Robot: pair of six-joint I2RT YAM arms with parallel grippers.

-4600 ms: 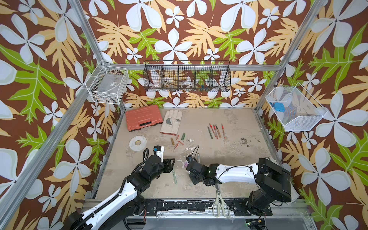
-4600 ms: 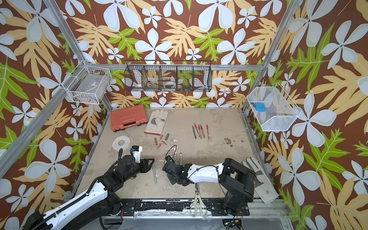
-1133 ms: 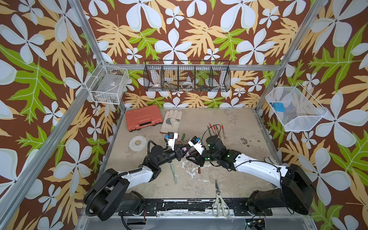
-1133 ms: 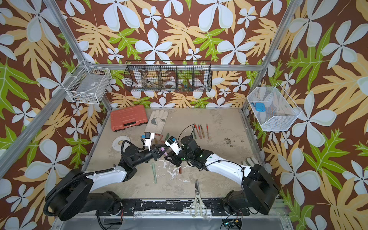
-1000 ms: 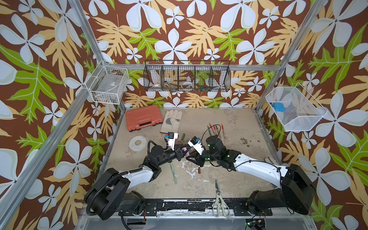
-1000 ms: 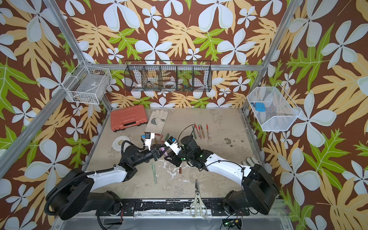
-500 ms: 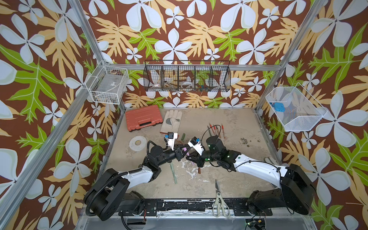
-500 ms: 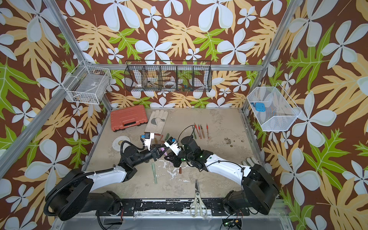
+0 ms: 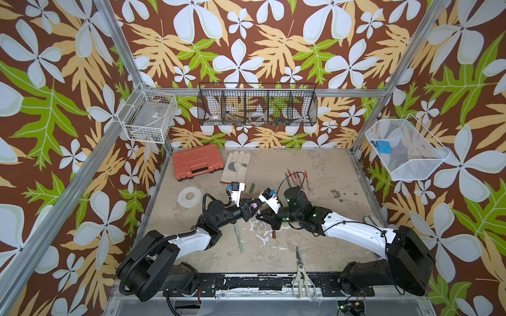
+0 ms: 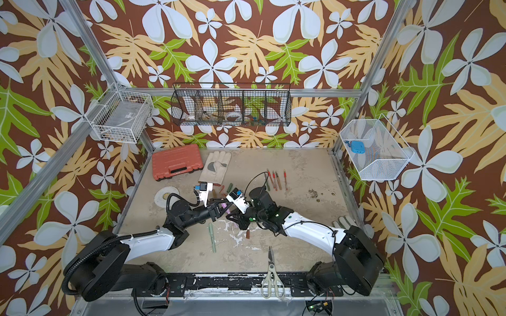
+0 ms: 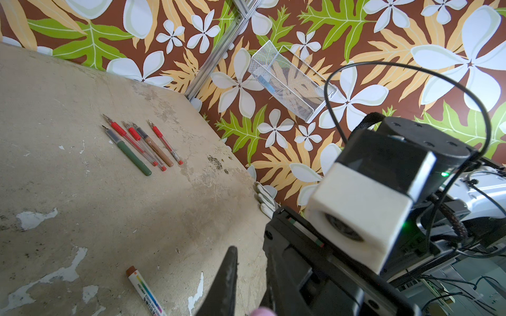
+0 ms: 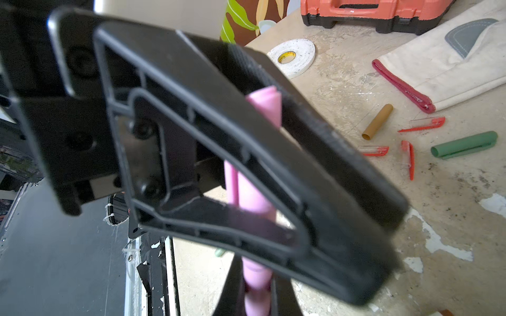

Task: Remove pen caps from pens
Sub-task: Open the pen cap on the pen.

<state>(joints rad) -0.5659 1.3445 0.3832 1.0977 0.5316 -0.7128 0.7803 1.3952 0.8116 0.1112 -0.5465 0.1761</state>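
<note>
- Pen in work: the pink pen (image 9: 255, 205) is off the bench (image 9: 323, 169), held in the air over its middle where the two arms meet, seen in both top views
- Left side: the left gripper (image 9: 253, 210) is closed narrow on the pink pen; the right wrist view shows its black fingers (image 12: 315, 153) clamped on the stretch that bears a clip
- Right side: the right gripper (image 9: 262, 216) is closed tight on the same pen, just beside the left gripper, pinching the pink barrel
- Cap joint: hidden by the fingers; seated or parted cannot be told
- Far group: the row of pens (image 9: 297, 177), five with tips bare, lies side by side toward the far right of the bench, well apart from both grippers
- Near group: the pale green pen (image 9: 238, 236) lies flat near the left arm; the white-and-brown pen (image 11: 145, 291) lies flat near the right gripper, brown end showing
- Loose caps: the tan cap (image 12: 377, 121), the dark green cap (image 12: 464, 145) and three red caps (image 12: 421, 124) lie on the bench by the cuff of the glove (image 9: 236, 167)
- Tools: the scissors (image 9: 301, 270) lie at the near edge, untouched
</note>
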